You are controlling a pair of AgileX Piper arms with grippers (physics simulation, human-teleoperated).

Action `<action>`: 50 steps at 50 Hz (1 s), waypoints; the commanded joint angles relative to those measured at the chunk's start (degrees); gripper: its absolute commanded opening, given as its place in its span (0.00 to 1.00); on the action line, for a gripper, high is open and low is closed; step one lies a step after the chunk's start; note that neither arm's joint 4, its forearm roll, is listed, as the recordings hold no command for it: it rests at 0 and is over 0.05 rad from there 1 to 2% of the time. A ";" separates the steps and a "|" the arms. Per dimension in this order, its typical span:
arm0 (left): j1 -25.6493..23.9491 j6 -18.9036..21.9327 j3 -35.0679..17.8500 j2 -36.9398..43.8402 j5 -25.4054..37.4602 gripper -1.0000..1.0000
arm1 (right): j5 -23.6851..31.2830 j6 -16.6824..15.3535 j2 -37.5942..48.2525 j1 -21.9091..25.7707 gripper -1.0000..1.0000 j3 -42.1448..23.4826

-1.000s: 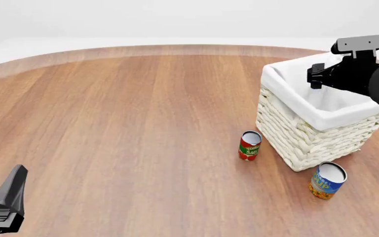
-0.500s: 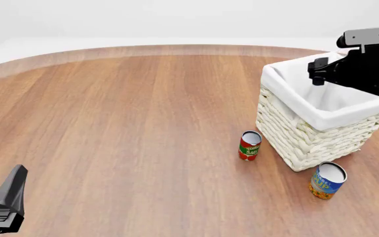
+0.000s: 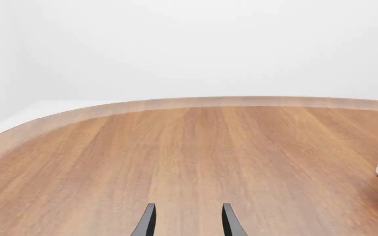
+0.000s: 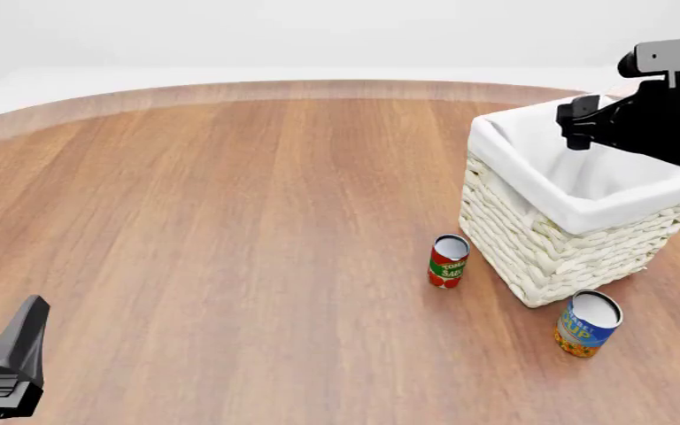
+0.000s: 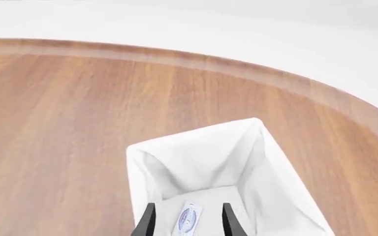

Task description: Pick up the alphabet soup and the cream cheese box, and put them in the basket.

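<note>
Left wrist view: left gripper (image 3: 187, 223) fingers apart, holding nothing.
Front view: alphabet soup (image 4: 586, 323) stands beside the basket (image 4: 544, 248).
Right wrist view: right gripper (image 5: 186, 221) apart; cream cheese box (image 5: 187, 218) lies inside the basket.
Advice: lift straight, then approach the soup.

Both end effectors (image 3: 186, 221) (image 5: 186, 221) (fingers parted)
</note>
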 commanded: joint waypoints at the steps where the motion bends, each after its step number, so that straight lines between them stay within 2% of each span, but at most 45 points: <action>1: 0.00 0.00 0.00 0.00 0.00 1.00 | 1.56 -0.11 -2.15 0.39 1.00 -0.15; 16: 0.00 0.00 0.00 0.00 0.00 1.00 | 4.00 -0.28 -5.26 1.26 1.00 -0.50; 31: 0.00 0.00 0.00 0.00 0.00 1.00 | 4.36 0.19 -7.41 2.50 1.00 0.99; 50: 0.00 0.00 0.00 0.00 0.00 1.00 | 4.17 0.21 -6.92 1.87 1.00 0.71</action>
